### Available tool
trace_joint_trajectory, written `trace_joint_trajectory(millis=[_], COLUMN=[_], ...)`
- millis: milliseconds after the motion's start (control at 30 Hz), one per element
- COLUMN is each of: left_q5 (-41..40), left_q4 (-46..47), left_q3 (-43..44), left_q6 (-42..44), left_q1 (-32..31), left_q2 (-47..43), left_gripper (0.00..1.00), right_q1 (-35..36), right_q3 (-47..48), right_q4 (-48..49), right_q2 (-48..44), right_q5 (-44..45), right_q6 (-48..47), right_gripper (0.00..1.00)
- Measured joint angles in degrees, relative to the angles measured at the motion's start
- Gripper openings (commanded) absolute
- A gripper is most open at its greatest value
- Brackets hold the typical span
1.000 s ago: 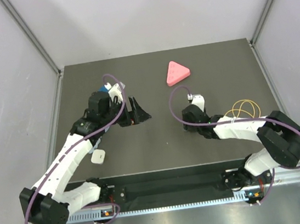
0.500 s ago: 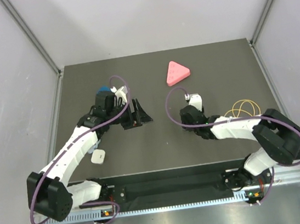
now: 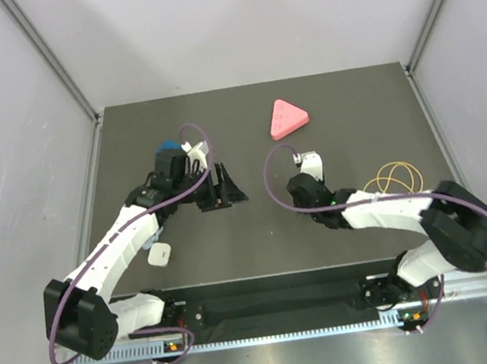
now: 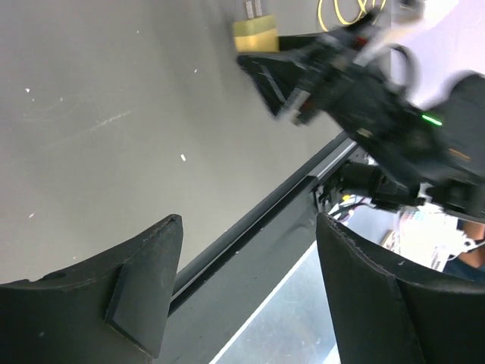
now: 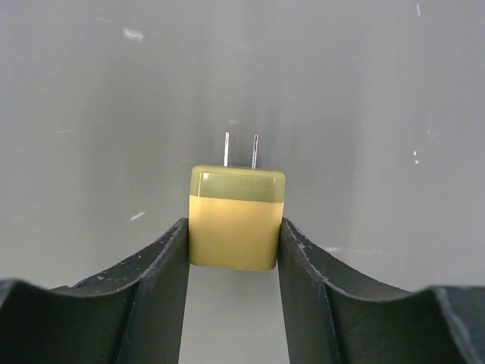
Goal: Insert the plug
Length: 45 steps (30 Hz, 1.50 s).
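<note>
A yellow cube plug [image 5: 236, 218] with two metal prongs pointing away from me is clamped between my right gripper's [image 5: 233, 231] fingers, just above the dark table. In the top view the right gripper [image 3: 310, 161] sits mid-table with the plug at its tip, below a pink triangular block [image 3: 287, 117]. My left gripper [image 3: 223, 190] is open and empty, left of centre, its jaws turned toward the right arm. In the left wrist view the left gripper [image 4: 246, 235] frames the table's near edge, and the plug [image 4: 255, 34] shows far off in the right gripper.
A yellow loop of band [image 3: 396, 177] lies behind the right arm. A small white piece [image 3: 160, 255] lies near the left arm, and a blue object [image 3: 167, 145] sits behind the left wrist. The metal rail [image 3: 269, 306] runs along the near edge.
The left arm lowered its gripper a little and turned it slightly. The right gripper closed on the plug.
</note>
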Motion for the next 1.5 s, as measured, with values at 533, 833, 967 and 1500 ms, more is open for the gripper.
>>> trace_joint_trajectory(millis=[533,833,967,1500], left_q5=[10.36,15.32,16.57,19.34], left_q4=[3.13,6.49,8.87,14.60], left_q3=[3.65,5.16,5.16,2.60], left_q6=[2.27,1.38,-0.31,-4.00], left_q1=[-0.20,-4.04,-5.25,-6.73], left_q2=[13.16,18.60,19.41,22.01], left_gripper=[0.60,0.61,0.61,0.15], right_q1=[9.09,12.17,12.72,14.78], right_q3=[-10.47,-10.43,-10.38,-8.90], right_q4=[12.35,14.03,14.03,12.72], right_q2=[-24.30,-24.52,-23.82,-22.88], right_q5=[-11.08,-15.21,-15.17,-15.45], right_q6=[-11.13,-13.99,-14.47,-15.41], right_gripper=[0.08,0.07,0.06,0.08])
